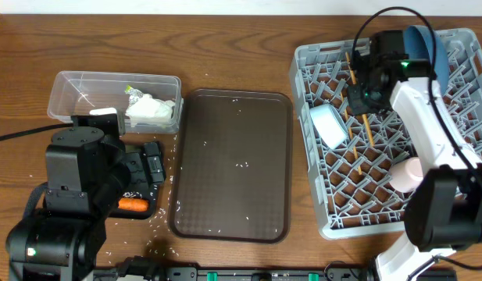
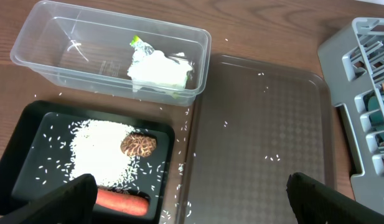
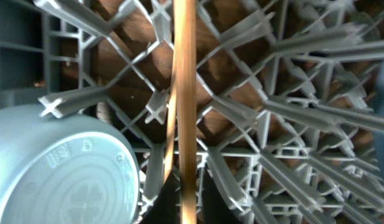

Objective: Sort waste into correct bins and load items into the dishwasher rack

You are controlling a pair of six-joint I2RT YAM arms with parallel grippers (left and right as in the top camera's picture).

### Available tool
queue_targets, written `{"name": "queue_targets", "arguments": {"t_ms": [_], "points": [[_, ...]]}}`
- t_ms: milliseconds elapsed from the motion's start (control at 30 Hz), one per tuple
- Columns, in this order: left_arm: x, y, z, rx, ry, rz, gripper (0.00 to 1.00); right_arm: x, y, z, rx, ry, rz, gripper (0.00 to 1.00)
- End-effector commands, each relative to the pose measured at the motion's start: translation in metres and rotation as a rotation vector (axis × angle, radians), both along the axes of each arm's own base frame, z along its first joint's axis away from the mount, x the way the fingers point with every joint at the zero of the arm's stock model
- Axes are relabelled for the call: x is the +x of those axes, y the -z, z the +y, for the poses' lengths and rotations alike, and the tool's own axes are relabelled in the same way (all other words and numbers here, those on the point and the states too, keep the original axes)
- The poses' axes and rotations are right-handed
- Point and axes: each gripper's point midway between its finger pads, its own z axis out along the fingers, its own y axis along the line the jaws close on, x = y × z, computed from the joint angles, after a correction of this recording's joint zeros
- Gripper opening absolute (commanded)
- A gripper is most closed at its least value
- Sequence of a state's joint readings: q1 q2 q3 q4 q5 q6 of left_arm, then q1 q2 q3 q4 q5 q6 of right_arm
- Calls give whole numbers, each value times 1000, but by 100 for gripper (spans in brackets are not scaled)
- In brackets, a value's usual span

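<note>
In the grey dishwasher rack (image 1: 303, 58) stand a dark blue plate (image 1: 419, 39), a light blue cup (image 1: 329, 125) and a pink cup (image 1: 406, 173). My right gripper (image 1: 358, 97) hangs over the rack. A wooden chopstick (image 3: 185, 93) runs between its fingers, which stand close on both sides of it (image 3: 188, 199). Whether they press it does not show. My left gripper (image 2: 192, 199) is open and empty above the black tray (image 2: 23, 149), which holds rice (image 2: 98, 149), a brown lump (image 2: 138, 144) and a carrot (image 2: 120, 200). White and green wrappers (image 2: 159, 70) lie in the clear tub (image 2: 30, 50).
A large dark brown serving tray (image 1: 233, 164) with a few stray rice grains lies between the bins and the rack. More grains are scattered on the wooden table round the black tray. The left arm's base stands at the front left.
</note>
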State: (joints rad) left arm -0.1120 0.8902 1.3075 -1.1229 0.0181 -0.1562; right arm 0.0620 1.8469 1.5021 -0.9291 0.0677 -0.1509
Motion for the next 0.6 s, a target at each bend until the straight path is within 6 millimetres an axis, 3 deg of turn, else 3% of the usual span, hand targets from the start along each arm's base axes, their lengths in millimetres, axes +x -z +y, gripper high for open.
{"name": "queue_targets", "arguments": {"t_ms": [0,133,333,367,400,567], "points": [[0,-2,4,17,-11,-6,98,0,-4,3,10,40,-11,32],[0,-2,4,17,-11,-6,98,-6,-40,24,113,-4,-67,43],[0,-2,4,17,-11,-6,98,-44,-126,83,334,-128,-218,64],[0,-2,4,17,-11,-6,98,-54,-142,92,355,-149,-251,89],[0,-2,4,17,-10,-6,98,-62,-153,99,364,-170,-275,99],[0,-2,4,17,-11,-6,98,-104,-202,131,410,-308,-387,99]]}}
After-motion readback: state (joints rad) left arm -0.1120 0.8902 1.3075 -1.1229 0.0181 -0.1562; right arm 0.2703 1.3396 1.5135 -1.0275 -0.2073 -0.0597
